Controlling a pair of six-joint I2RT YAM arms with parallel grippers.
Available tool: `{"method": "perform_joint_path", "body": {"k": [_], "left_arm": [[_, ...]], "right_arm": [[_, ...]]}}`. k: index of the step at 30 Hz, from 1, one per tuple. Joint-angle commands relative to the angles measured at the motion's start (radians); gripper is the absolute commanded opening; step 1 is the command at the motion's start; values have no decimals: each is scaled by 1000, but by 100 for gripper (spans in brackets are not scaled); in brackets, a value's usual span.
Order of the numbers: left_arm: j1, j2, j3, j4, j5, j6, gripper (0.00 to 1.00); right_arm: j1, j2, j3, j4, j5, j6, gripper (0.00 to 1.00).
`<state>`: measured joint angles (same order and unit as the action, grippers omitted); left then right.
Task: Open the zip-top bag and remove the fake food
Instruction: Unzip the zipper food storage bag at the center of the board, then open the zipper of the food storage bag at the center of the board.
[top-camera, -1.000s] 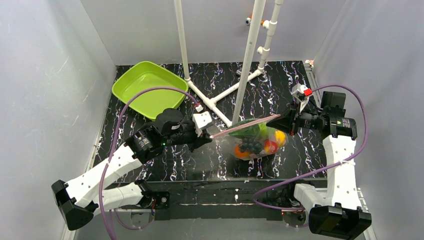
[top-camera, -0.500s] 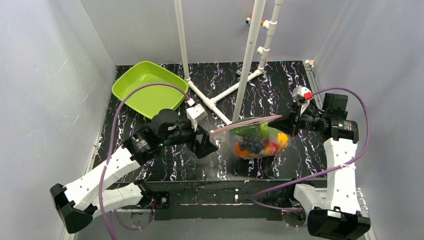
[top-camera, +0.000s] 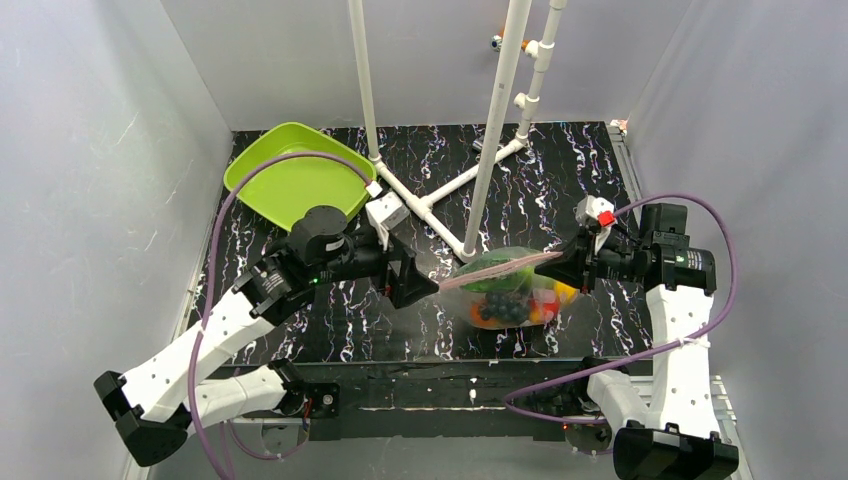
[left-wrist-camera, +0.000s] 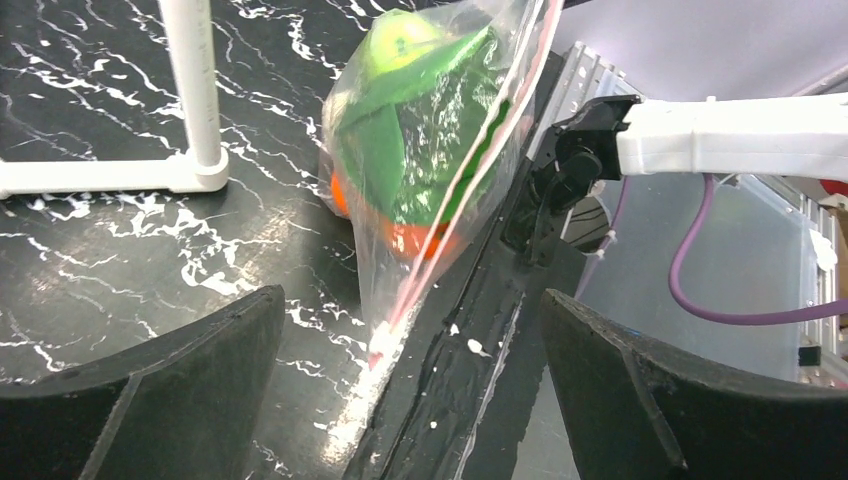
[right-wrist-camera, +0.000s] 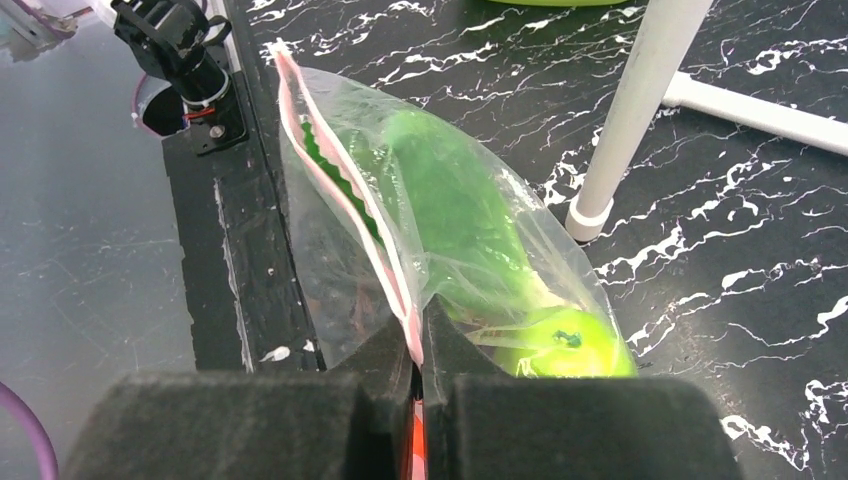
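The bag (top-camera: 512, 292) of food (left-wrist-camera: 400, 140) sits on the desk (top-camera: 560, 180) just in front of the pole (top-camera: 482, 170), right gripper (right-wrist-camera: 418, 368) clamped on its zip end, left gripper (left-wrist-camera: 410, 300) wide apart around, seemingly, the free end; closing there could pinch both lips and keep it sealed.

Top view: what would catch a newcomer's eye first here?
The zip-top bag, stuffed with bright fake food, stands mid-table, pinched at its right corner by the right gripper. The left gripper gapes open at the bag's other end. A lime-green tray sits far left.
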<state>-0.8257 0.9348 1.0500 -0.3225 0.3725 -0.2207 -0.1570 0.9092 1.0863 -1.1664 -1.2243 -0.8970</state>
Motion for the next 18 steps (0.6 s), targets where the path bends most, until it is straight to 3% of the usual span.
{"method": "perform_joint_path", "body": {"k": [1,6,11,18], "left_arm": [[6,54,55,-3,107,6,98],[-2,127,66,-3,159,51,98],[-93,167,92,-11,82,159,96],[-128,230,128,-3,35,164,77]], "right_arm": [[-4,-21,-24,-57,33,-69,1],[-5,-31,-40,-57,43,-69,1],[-4,-32,-39,-55,41,-67,1],[-5,-35,-43,-55,43,-66,1]]}}
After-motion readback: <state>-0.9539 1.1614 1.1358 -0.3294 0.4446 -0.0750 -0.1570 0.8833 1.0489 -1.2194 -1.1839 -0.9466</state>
